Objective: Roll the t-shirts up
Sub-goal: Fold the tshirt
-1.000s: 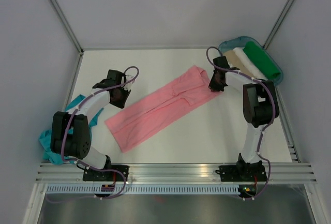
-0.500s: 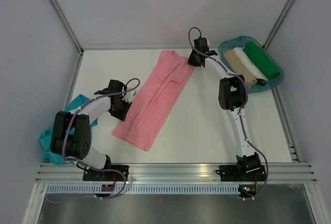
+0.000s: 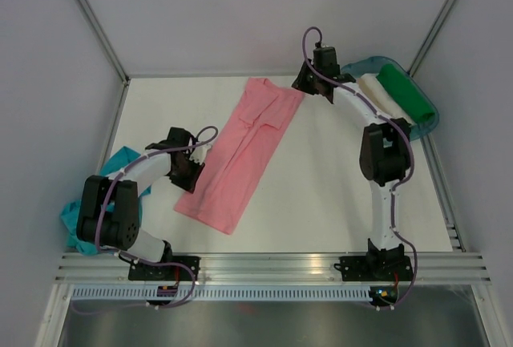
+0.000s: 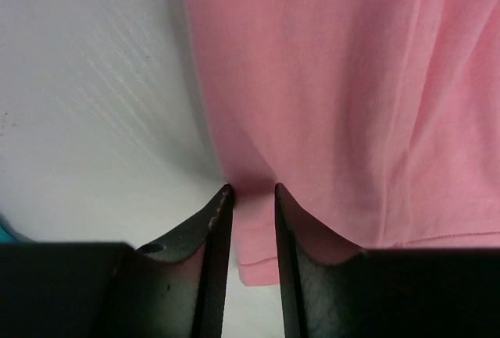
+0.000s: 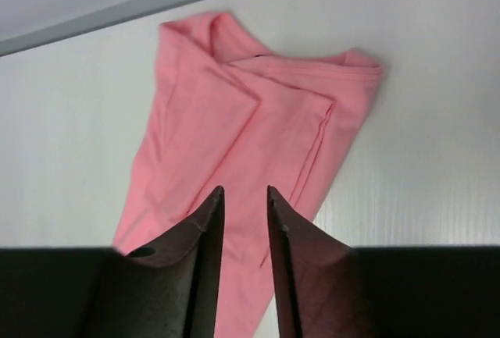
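Observation:
A salmon-pink t-shirt [image 3: 240,151], folded into a long strip, lies flat and slants from the back middle toward the near left. My left gripper [image 3: 186,172] is low at the strip's left edge near the hem. In the left wrist view the left gripper [image 4: 250,188] has its jaws slightly apart, straddling that edge of the pink t-shirt [image 4: 351,80], and the cloth shows flat through the gap. My right gripper [image 3: 307,84] hovers off the shirt's far right corner. From the right wrist, the right gripper [image 5: 244,190] is open and empty above the pink t-shirt [image 5: 234,119]. A teal t-shirt [image 3: 84,215] lies crumpled at the left.
A blue-green tray [image 3: 359,64] at the back right corner holds a cream roll [image 3: 377,90] and a green roll [image 3: 406,90]. The enclosure's walls and metal frame bound the white table. The teal shirt hangs over the table's left edge by the left arm's base.
The right gripper swung the shirt's far end toward the back left, then opened, let go and rose. The left gripper stayed at the shirt's edge.

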Controlling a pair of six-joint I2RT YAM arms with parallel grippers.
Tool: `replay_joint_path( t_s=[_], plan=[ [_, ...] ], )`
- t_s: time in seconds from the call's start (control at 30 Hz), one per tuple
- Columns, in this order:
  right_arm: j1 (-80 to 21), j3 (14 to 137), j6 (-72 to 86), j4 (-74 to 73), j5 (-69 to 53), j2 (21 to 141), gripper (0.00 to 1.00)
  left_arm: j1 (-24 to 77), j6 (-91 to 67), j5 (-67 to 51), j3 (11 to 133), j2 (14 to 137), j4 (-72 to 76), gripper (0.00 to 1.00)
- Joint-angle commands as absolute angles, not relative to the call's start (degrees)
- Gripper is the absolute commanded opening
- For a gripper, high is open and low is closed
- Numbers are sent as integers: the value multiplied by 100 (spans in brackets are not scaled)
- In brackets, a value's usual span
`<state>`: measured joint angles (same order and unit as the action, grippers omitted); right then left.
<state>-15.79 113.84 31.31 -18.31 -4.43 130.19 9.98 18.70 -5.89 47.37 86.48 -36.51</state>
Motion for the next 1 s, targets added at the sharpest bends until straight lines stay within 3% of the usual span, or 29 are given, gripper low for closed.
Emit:
replay_joint_path(
  t_s=[0.0, 0.07, 0.2, 0.27, 0.33, 0.57, 0.97],
  plan=[
    [-1792, 9694, 2710, -1617, -869, 11440, 37, 1002, 2144, -458, 4650, 8297, -3709, 34],
    [-2316, 8750, 1782, -1251, -827, 10796, 45, 1002, 2171, -474, 4632, 8070, -3735, 34],
    [-3741, 6151, 321, -388, -720, 9005, 50, 993, 2153, -536, 4623, 7621, -3884, 34],
    [-4583, 5575, 132, 121, -851, 8641, 51, 984, 2118, -536, 4588, 7367, -3981, 34],
    [-5051, 5029, 53, 481, -1045, 8359, 59, 976, 2127, -405, 4474, 7217, -4016, 34],
    [-6915, 4992, -1080, 492, -791, 8797, 62, 958, 1969, -264, 4193, 6750, -4122, 34],
    [-7312, 5994, -1679, 212, -694, 10431, 61, 949, 1969, -61, 3929, 6495, -4175, 35]
  ],
)
